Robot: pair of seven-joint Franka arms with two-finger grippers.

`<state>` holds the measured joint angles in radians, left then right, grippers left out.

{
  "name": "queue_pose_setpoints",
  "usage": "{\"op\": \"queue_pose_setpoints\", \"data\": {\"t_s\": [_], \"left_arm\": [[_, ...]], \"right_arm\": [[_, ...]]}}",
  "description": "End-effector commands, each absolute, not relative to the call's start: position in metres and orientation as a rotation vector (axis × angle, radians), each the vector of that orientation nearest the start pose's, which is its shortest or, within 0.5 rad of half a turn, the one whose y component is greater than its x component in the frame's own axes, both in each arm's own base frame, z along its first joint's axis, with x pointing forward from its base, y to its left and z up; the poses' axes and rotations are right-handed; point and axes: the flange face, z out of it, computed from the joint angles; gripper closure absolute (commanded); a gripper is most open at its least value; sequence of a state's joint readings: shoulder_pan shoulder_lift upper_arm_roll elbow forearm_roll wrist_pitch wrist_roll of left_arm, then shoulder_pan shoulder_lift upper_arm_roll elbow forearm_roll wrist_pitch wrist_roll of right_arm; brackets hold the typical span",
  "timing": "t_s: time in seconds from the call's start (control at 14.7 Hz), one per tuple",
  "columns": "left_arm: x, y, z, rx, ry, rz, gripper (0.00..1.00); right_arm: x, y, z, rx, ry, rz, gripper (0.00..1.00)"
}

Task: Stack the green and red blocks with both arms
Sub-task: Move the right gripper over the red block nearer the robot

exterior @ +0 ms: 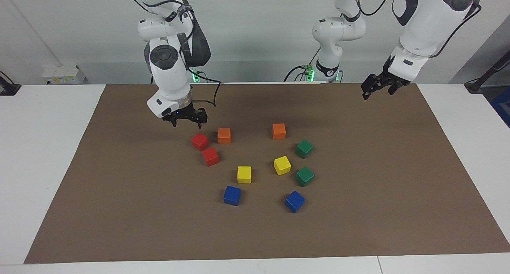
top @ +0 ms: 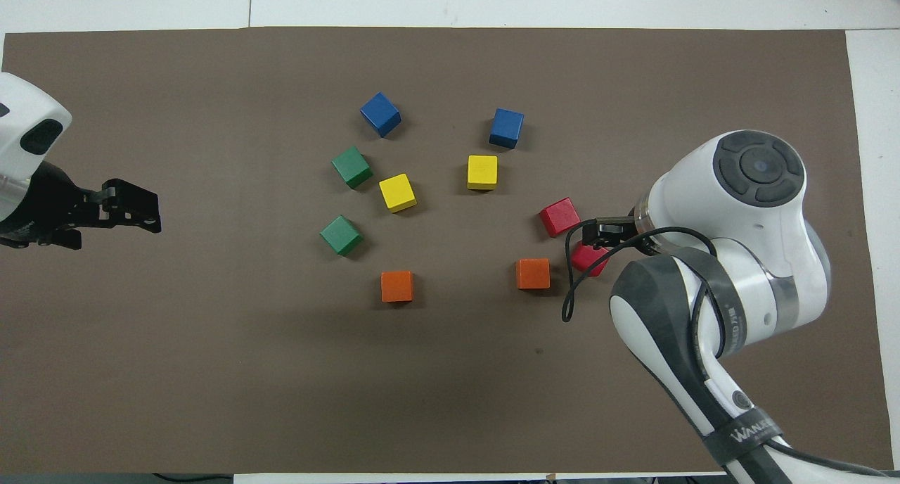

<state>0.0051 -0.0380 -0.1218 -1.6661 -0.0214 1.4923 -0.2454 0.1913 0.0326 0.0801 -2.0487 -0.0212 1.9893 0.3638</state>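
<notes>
Two red blocks point(exterior: 200, 141) point(exterior: 210, 156) sit just beside each other on the brown mat point(exterior: 119, 210), toward the right arm's end; two green blocks point(exterior: 304, 148) point(exterior: 305, 176) lie toward the left arm's end. The right gripper point(exterior: 187, 123) hangs above the mat near the reds, fingers apart, empty. The left gripper point(exterior: 374, 89) hovers over the mat's edge, also apart.

Facing cam: high, across the white worktop point(exterior: 48, 154) from the robots, tilted down; arm bases + grey wall along the top. Set well back, so the whole brown paper mat point(exterior: 378, 194) fits.

Overhead cam: high above the robots' end, looking fwd & steeply down; arms come in from the bottom and side edges. Closer in, mat point(top: 211, 371) nearly fills it.

Shared: mat w/ the cluster of small glossy coloured cubes point(exterior: 244, 174) point(top: 482, 172) mid-mat. Views are half a turn apart.
</notes>
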Motion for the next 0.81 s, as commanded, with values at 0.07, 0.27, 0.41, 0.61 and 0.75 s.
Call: {"op": "queue_pose_setpoints", "data": {"t_s": [0.07,0.27,0.41,0.61,0.75], "left_arm": [[0.526,-0.049,0.597,-3.079,-0.23,0.289,0.0],[0.525,-0.052,0.6,-3.06,-0.219,0.269,0.0],[0.524,-0.055,0.602,-3.067,-0.217,0.234,0.0],[0.536,-0.067,0.591,-3.067,-0.435,0.186,0.0],[0.545,-0.077,0.566,-3.114,-0.462,0.174,0.0]], "right_arm": [[0.518,0.151,0.401,-3.165,0.151,0.102,0.0],[0.513,0.156,0.393,-3.167,0.16,0.111,0.0],[0.511,0.156,0.39,-3.169,0.155,0.12,0.0],[0.508,0.155,0.379,-3.163,0.156,0.096,0.0],[0.508,0.154,0.366,-3.16,0.154,0.077,0.0]]}}
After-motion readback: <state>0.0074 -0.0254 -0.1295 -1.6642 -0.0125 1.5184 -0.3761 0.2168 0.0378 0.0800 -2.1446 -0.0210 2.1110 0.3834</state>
